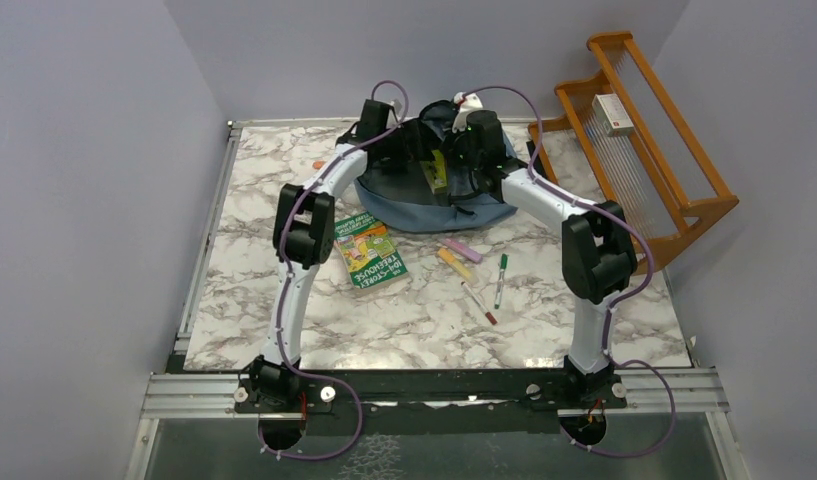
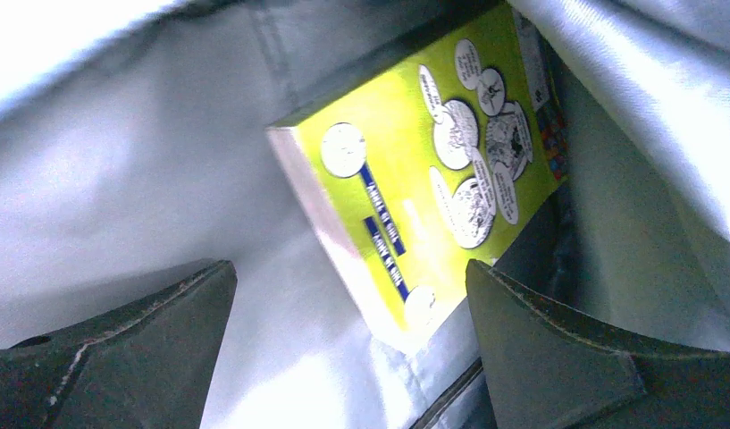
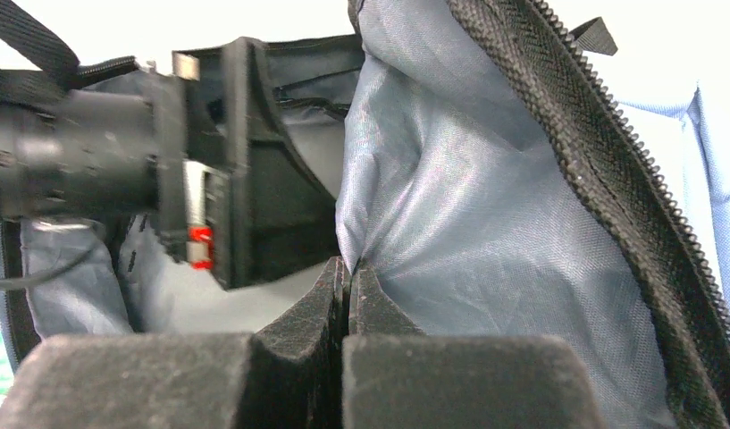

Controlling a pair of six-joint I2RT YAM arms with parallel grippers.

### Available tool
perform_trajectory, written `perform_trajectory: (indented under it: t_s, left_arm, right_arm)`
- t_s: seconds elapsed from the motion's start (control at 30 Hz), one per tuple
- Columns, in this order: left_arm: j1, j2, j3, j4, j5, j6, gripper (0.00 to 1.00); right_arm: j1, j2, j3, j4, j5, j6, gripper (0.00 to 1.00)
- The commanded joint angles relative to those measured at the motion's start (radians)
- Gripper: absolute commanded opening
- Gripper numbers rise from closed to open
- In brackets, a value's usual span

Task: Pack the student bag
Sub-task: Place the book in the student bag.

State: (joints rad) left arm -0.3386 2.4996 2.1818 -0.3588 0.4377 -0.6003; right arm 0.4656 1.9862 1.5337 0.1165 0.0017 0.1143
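The slate-blue student bag point(image 1: 414, 208) lies at the back middle of the table, its mouth held open. A yellow-green book point(image 1: 437, 172) sits inside it. In the left wrist view this book point(image 2: 432, 179) lies on the grey lining point(image 2: 120, 179). My left gripper point(image 2: 352, 295) is open and empty inside the bag, just above the book. My right gripper point(image 3: 348, 268) is shut on a fold of the bag's grey lining point(image 3: 468, 214) beside the black zipper point(image 3: 593, 134). The left gripper's body point(image 3: 120, 161) shows in the right wrist view.
A green book point(image 1: 369, 251) lies on the marble table in front of the bag. Several markers lie to its right: pink point(image 1: 461, 249), orange point(image 1: 455, 264), green point(image 1: 501, 279), red point(image 1: 478, 303). A wooden rack point(image 1: 644, 140) stands at the back right.
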Motion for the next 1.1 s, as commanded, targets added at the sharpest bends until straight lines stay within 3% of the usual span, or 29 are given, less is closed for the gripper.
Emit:
perform_trajectory:
  t_s: [0.0,0.2,0.43,0.63,0.73,1.07]
  left_arm:
    - [0.024,-0.163,-0.071,-0.036,-0.078,0.100,0.99]
    - [0.024,-0.328,-0.172,-0.027,-0.082,0.188,0.99]
    - [0.054,-0.576,-0.436,0.036,-0.095,0.234,0.99]
    - [0.148,-0.787,-0.756,0.110,-0.090,0.207,0.99]
    - [0.180,-0.890,-0.882,0.113,-0.123,0.215,0.99]
    - [0.229,-1.074,-1.194,0.151,-0.164,0.176,0.99]
  right_arm:
    - [0.008,-0.021,0.003,0.015,-0.009,0.009,0.00]
    - [-0.005,0.019,0.040,-0.053,-0.006,0.047,0.01]
    - [-0.059,0.056,0.044,-0.090,-0.115,0.153,0.09]
    - [-0.123,0.090,0.035,-0.084,-0.263,0.255,0.38]
    - [-0.144,0.101,0.024,-0.066,-0.318,0.289,0.48]
    - [-0.166,0.095,0.004,-0.004,-0.414,0.302,0.54]
